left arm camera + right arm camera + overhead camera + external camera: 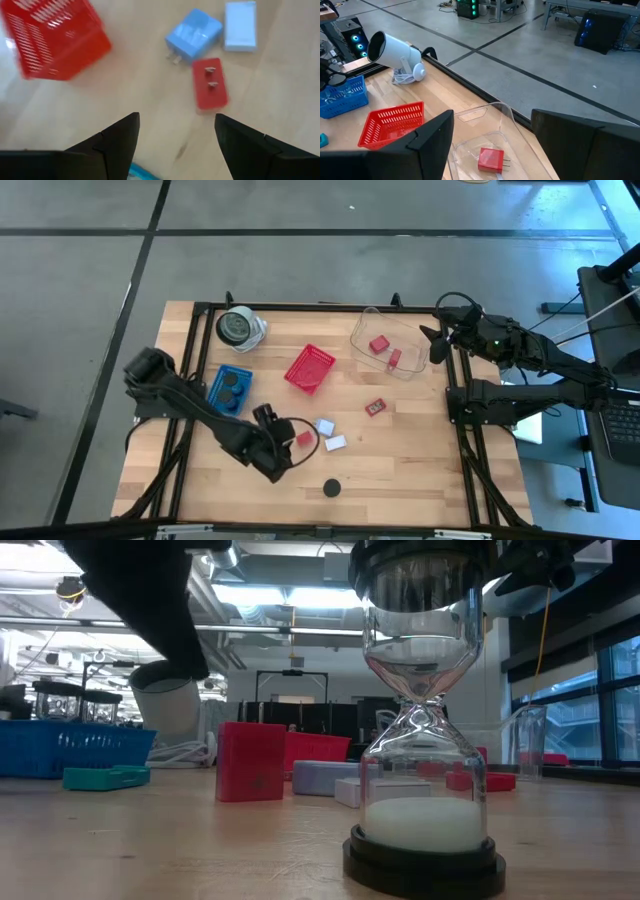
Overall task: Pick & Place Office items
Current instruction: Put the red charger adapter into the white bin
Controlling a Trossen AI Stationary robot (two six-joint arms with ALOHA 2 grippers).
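- Left gripper (pixel 283 465): low over the near-middle of the table; fingers (pixel 120 137) spread apart, holding nothing.
- Red plug block (pixel 210 90): flat on the wood just ahead of the left gripper, prongs up; shows as a red block (pixel 305 438) in the high view.
- Pale-blue plug block (pixel 194 36): just beside the red plug block, on its far side.
- White rectangle (pixel 240 26): just beside the pale-blue plug block.
- Black disc (pixel 331 488): top of the hourglass near the table's front edge.
- Small red item (pixel 375 407): on bare wood right of centre.
- Clear tray (pixel 362 340): far right of the table, holding two red blocks (pixel 379 344).
- Blue tray (pixel 216 385): left side, holding hourglasses with dark round caps (pixel 236 391).
- Red mesh basket (pixel 309 368): centre, tilted.
- White camera-like device (pixel 240 328): far-left corner.
- Hourglass (pixel 423 710): upright, close to the low camera.
- Right gripper (pixel 436 345): at the table's far-right edge beside the clear tray; fingers (pixel 432 145) spread apart, empty.
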